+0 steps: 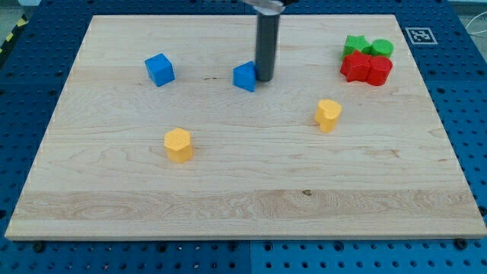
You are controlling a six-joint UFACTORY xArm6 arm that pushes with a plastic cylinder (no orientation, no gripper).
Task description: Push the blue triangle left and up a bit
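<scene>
My tip (265,78) sits against the right side of the blue triangle (245,77), touching it or just about, near the top middle of the counter (228,205). There are no fingers on this rig to open or close, only the rod, so nothing is gripped; contact is all I have.

The blue cube (160,69) lies well off to the view's left, at about the same height. That is my main worry: a long straight push leftward would send the triangle toward it, and I only want a small nudge left and up.

My second worry is the contact point. I am on the block's right and slightly high. Pushing from here should drive it left, but probably not up; it may even drift down or spin off the rod, since a wedge shape turns easily when hit off-centre. I judge I need to come in from lower right.

The yellow blocks (179,144) (328,114) and the red and green cluster (367,59) are well apart and out of the way.
</scene>
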